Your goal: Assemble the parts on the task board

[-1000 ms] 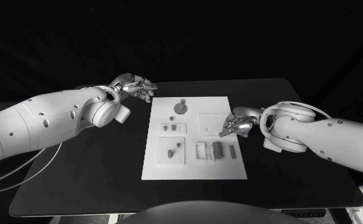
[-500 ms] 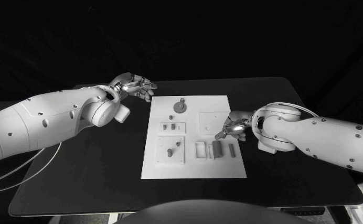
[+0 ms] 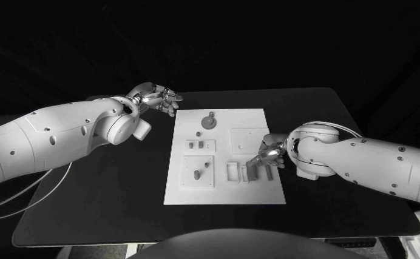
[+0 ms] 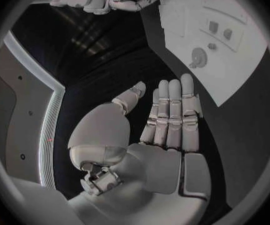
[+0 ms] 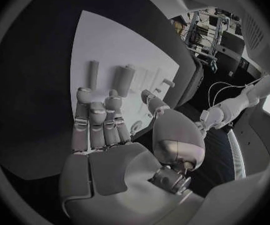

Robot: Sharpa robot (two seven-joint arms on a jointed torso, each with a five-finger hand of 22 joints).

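- A white task board (image 3: 223,156) lies flat in the middle of a black table (image 3: 96,198), its long side running away from the robot
- Small grey parts sit on the board: a round disc with a stem (image 3: 208,122) near the far end, two short pegs (image 3: 198,145) in a narrow oblong panel on the left side, and a plain square panel (image 3: 246,138) to their right
- Nearer the robot, another square panel on the left holds two small pegs (image 3: 198,173), and beside it on the right lie upright bars, among them a dark rectangular block (image 3: 252,171) and a thin bar (image 3: 269,173)
- The right hand (image 3: 267,155) hovers over the right edge of the board, just above the dark block and thin bar; its fingers (image 5: 97,120) are extended and apart, holding nothing
- In the right wrist view the fingertips point at two cylinders (image 5: 123,79) lying on the board
- The left hand (image 3: 158,100) rests in the air off the far left corner of the board, clear of it; its fingers (image 4: 172,115) are straight, side by side, gripping nothing
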